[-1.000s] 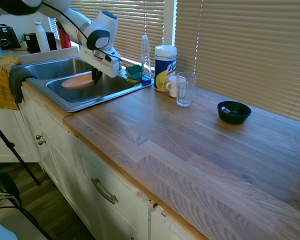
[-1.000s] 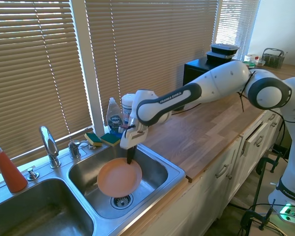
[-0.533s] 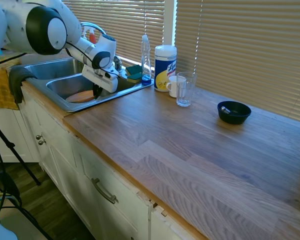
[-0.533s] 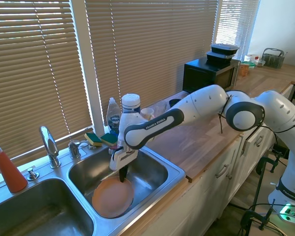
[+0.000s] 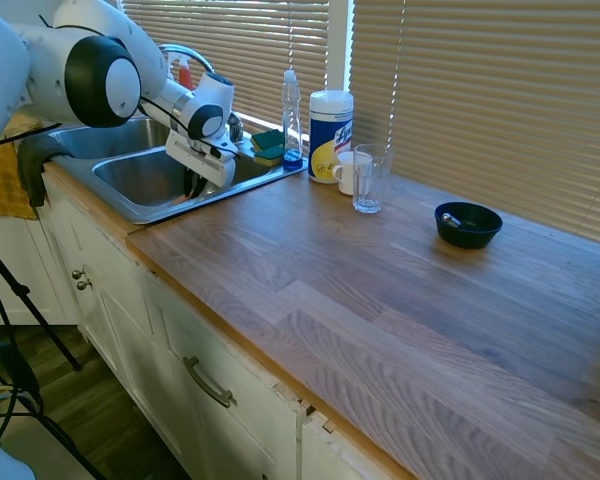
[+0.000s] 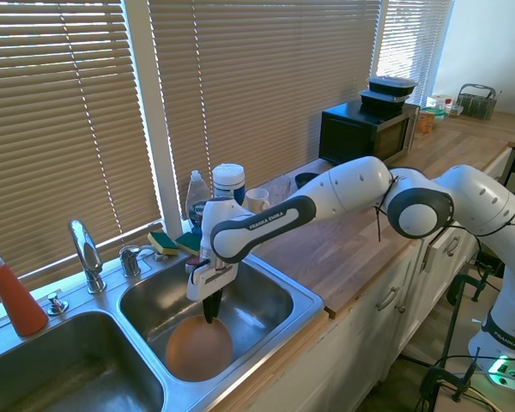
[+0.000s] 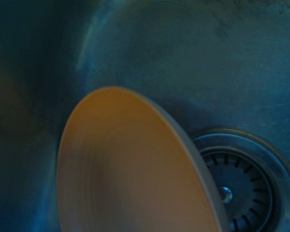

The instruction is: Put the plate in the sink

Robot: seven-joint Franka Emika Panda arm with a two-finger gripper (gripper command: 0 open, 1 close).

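The large stainless steel sink with two rectangular basins (image 6: 302, 302) sat set into the wooden countertop (image 5: 400, 290), and the white arm reached down into the basin nearer the counter. Inside that basin the round, shallow, matte salmon-orange plate (image 6: 197, 348) lay low, tilted, with its far edge near the drain strainer (image 7: 246, 181) as the wrist view showed. The two-finger gripper (image 6: 209, 316) was pinched on the plate's upper rim, fingers pressed together on that thin edge.

The plate looked stiff and light, probably plastic or glazed ware; its matte face would likely give fair friction, yet a rim pinch leaves it free to swing. The low raised rim seemed the only sensible hold, since the plate was wider than the gripper. If ceramic, it could chip against the steel, so a gentle release close to the basin floor seemed wise.
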